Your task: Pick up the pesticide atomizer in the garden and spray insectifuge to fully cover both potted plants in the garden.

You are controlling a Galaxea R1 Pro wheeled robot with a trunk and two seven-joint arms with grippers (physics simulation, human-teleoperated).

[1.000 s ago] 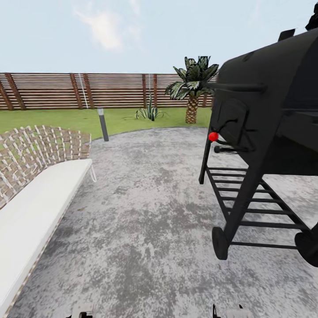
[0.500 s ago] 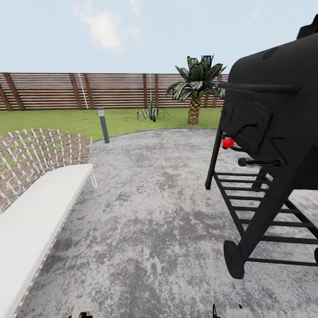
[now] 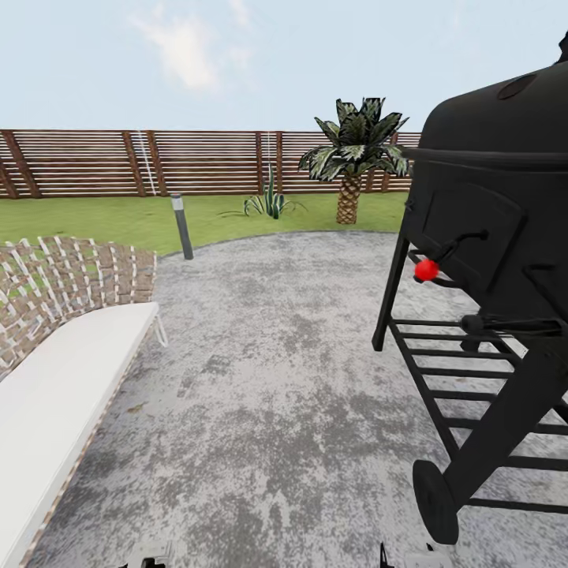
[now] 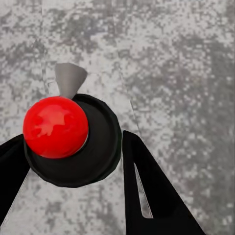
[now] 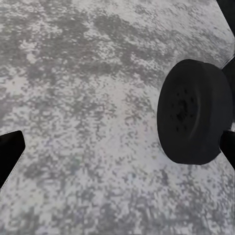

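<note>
I am in the garden, on the round mottled grey patio (image 3: 276, 379), with green lawn (image 3: 102, 217) and a brown slatted fence (image 3: 197, 162) beyond it. The potted plants are out of view. In the left wrist view my left gripper (image 4: 73, 144) is closed on the pesticide atomizer, its black fingers (image 4: 147, 186) above the paving on either side of the red knob and black body (image 4: 56, 127). In the right wrist view my right gripper (image 5: 117, 147) is open and empty over the paving, beside a black wheel (image 5: 193, 110).
A large black barbecue grill (image 3: 489, 260) on a wheeled frame stands close at the right, with a red knob (image 3: 426, 270). A wicker seat with a white cushion (image 3: 55, 379) lies at the left. A grey bollard lamp (image 3: 182, 226), a palm (image 3: 351, 162) and a striped clump (image 3: 270, 203) stand at the patio's far edge.
The whole head view has shifted: the camera has moved, so the grill now sits further right and lower in view and the seat slightly lower left. Nothing was grasped or released.
</note>
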